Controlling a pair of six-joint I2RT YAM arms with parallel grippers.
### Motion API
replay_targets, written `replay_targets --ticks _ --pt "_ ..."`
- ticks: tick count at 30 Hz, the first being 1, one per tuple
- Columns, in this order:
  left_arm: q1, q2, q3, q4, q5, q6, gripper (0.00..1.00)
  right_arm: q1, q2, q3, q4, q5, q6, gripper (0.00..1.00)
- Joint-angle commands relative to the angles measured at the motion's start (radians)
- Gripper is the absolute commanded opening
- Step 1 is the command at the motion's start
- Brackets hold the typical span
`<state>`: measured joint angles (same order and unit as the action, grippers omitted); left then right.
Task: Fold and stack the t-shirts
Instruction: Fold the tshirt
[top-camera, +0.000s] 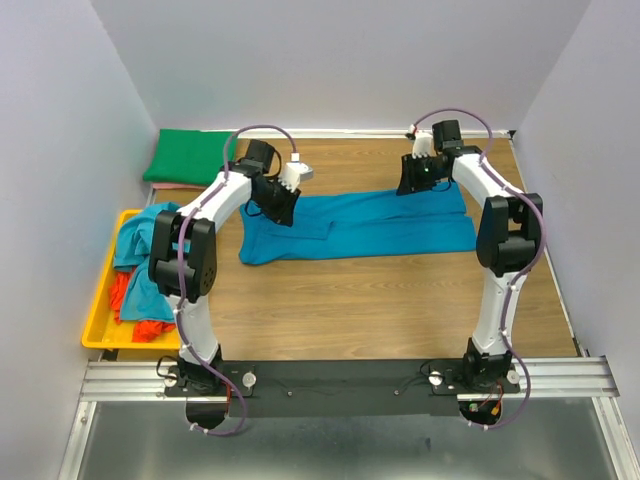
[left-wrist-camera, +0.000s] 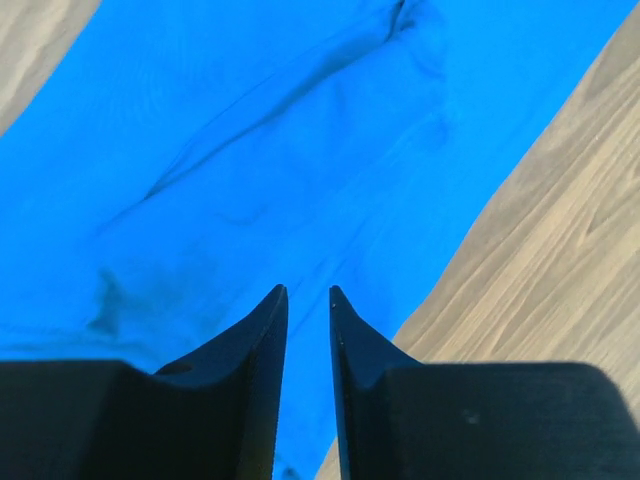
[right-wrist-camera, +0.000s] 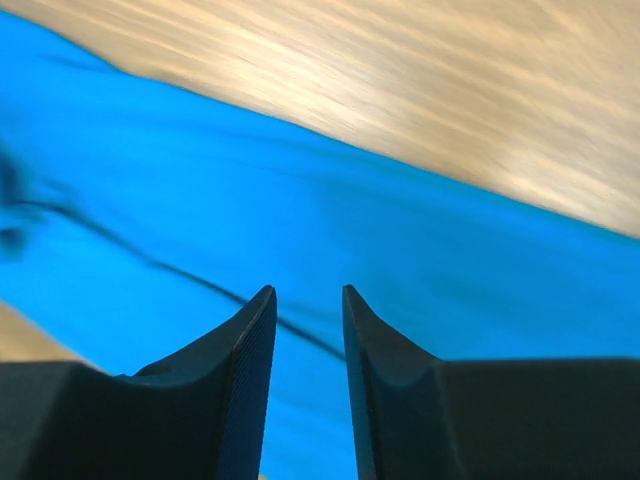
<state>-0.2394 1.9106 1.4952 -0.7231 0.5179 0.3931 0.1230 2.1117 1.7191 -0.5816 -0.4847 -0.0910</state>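
Observation:
A blue t-shirt (top-camera: 360, 225) lies folded into a long strip across the middle of the wooden table. My left gripper (top-camera: 280, 208) hovers over its left end, jaws a little apart with nothing between them; the wrist view shows the blue cloth (left-wrist-camera: 250, 170) below the fingertips (left-wrist-camera: 272, 300). My right gripper (top-camera: 418, 178) hovers over the shirt's far right edge, jaws a little apart and empty, with blue cloth (right-wrist-camera: 350, 230) beneath. A folded green t-shirt (top-camera: 190, 157) lies at the far left corner.
A yellow tray (top-camera: 100, 330) at the left edge holds a heap of teal (top-camera: 145, 240) and orange-red (top-camera: 135, 310) shirts. Something pink shows under the green shirt. Grey walls enclose the table on three sides.

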Motion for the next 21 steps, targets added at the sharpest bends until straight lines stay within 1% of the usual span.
replay_targets --ticks 1,2,4,9,10,11,13,15,18,19,20,21 --pt "-0.05 0.025 -0.006 0.103 -0.102 -0.068 0.25 -0.016 0.06 0.014 -0.123 0.199 -0.148 0.39" --pt "-0.061 0.031 -0.006 0.116 -0.123 -0.098 0.23 -0.022 0.062 0.004 -0.123 0.216 -0.171 0.39" --pt "-0.087 0.069 0.005 0.126 -0.165 -0.105 0.19 -0.028 0.068 -0.028 -0.123 0.268 -0.199 0.38" --pt "-0.1 0.157 0.011 0.134 -0.231 -0.125 0.13 -0.037 0.074 -0.093 -0.123 0.343 -0.262 0.37" --pt "-0.098 0.171 0.019 0.136 -0.24 -0.12 0.11 -0.037 0.073 -0.107 -0.123 0.35 -0.274 0.37" --pt "-0.097 0.197 0.025 0.136 -0.251 -0.114 0.07 -0.039 0.065 -0.14 -0.123 0.357 -0.288 0.37" --pt "-0.095 0.226 0.048 0.128 -0.288 -0.099 0.05 -0.037 0.05 -0.18 -0.126 0.359 -0.306 0.36" --pt "-0.089 0.263 0.072 0.126 -0.3 -0.094 0.05 -0.036 -0.002 -0.265 -0.127 0.333 -0.308 0.35" --pt "-0.087 0.339 0.195 0.113 -0.329 -0.07 0.04 -0.002 -0.119 -0.439 -0.138 0.281 -0.293 0.34" --pt "-0.089 0.414 0.324 0.099 -0.334 -0.063 0.04 0.016 -0.154 -0.487 -0.15 0.267 -0.286 0.33" --pt "-0.089 0.46 0.406 0.059 -0.335 -0.044 0.04 0.039 -0.191 -0.531 -0.156 0.244 -0.279 0.33" --pt "-0.089 0.511 0.606 0.033 -0.332 -0.033 0.04 0.093 -0.284 -0.624 -0.175 0.189 -0.259 0.33"
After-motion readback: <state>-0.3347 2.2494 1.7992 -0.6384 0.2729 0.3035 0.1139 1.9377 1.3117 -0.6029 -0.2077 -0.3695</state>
